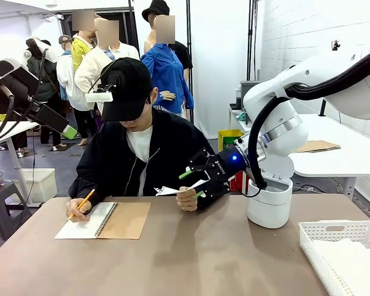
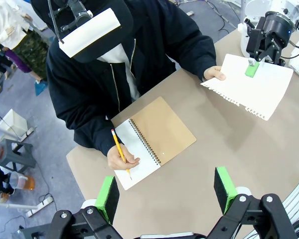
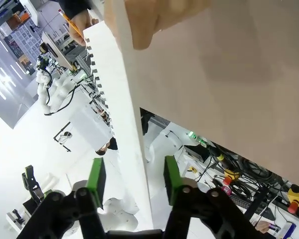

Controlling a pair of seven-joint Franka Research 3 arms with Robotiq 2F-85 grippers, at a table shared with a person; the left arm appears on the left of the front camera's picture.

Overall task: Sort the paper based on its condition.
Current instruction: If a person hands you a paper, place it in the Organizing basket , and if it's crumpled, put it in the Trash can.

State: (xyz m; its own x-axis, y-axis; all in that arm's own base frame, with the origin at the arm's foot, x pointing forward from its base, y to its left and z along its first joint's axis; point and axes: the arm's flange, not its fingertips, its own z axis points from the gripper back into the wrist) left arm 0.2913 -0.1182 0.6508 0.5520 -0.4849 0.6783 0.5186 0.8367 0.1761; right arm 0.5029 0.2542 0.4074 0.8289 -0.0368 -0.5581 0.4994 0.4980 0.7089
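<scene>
The right gripper (image 1: 193, 183), jaws apart around a blank paper (image 2: 249, 84) the person's hand (image 1: 187, 198) is holding at far centre, is hovering; the left gripper (image 2: 167, 191) is gaping.

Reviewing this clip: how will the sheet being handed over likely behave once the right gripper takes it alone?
The paper is one thin sheet, so probably very light and floppy; its free edge may droop once the person's hand lets go. One edge is ragged with torn spiral holes, so it may tear further if tugged. The right gripper straddles the sheet's edge.
</scene>
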